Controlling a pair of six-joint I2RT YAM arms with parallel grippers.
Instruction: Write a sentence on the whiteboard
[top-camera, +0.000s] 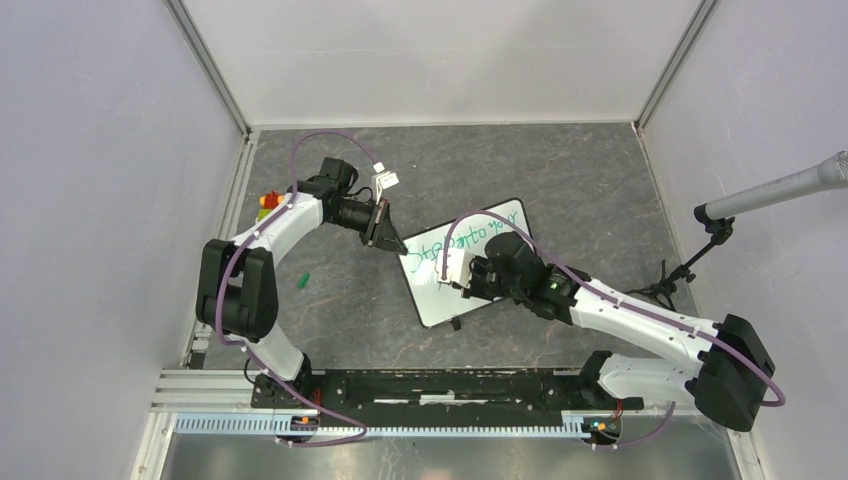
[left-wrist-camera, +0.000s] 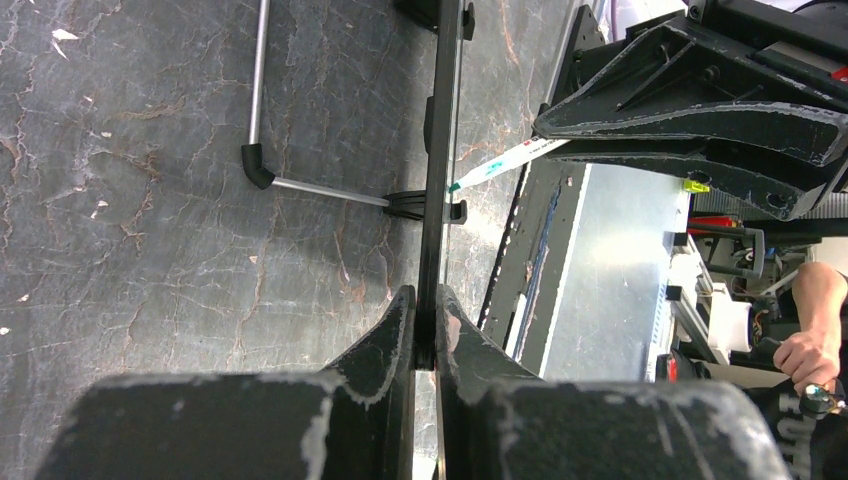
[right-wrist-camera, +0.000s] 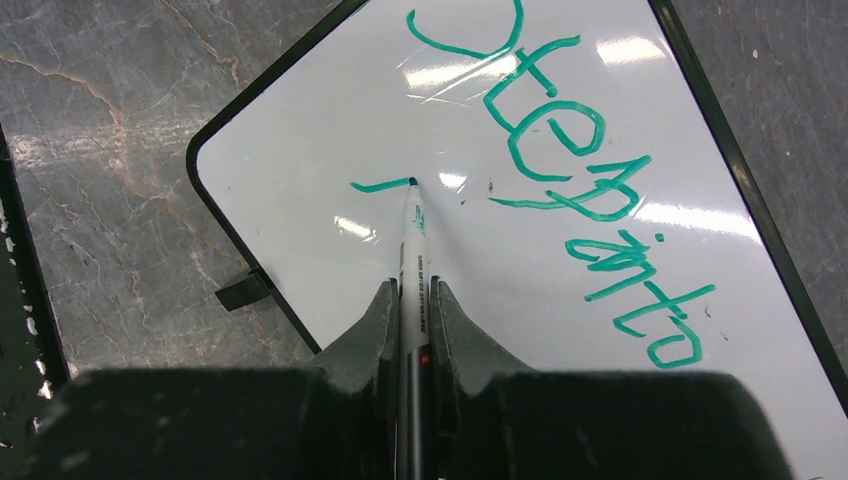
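Note:
The whiteboard (top-camera: 440, 300) lies tilted on the dark table, with the green sentence (top-camera: 462, 240) along its top line; in the right wrist view the words (right-wrist-camera: 590, 190) read "Step into". My left gripper (top-camera: 385, 232) is shut on the board's upper left edge, which shows edge-on as a thin dark strip (left-wrist-camera: 440, 150) between my fingers. My right gripper (right-wrist-camera: 412, 300) is shut on a white marker (right-wrist-camera: 413, 250). Its tip touches the board (right-wrist-camera: 300, 200) at the end of a short green stroke (right-wrist-camera: 380, 185) starting a second line.
A green marker cap (top-camera: 302, 280) lies on the table left of the board. Colourful small objects (top-camera: 268, 202) sit by the left wall. A microphone stand (top-camera: 700, 250) stands at the right. The board's wire stand (left-wrist-camera: 262, 120) shows in the left wrist view.

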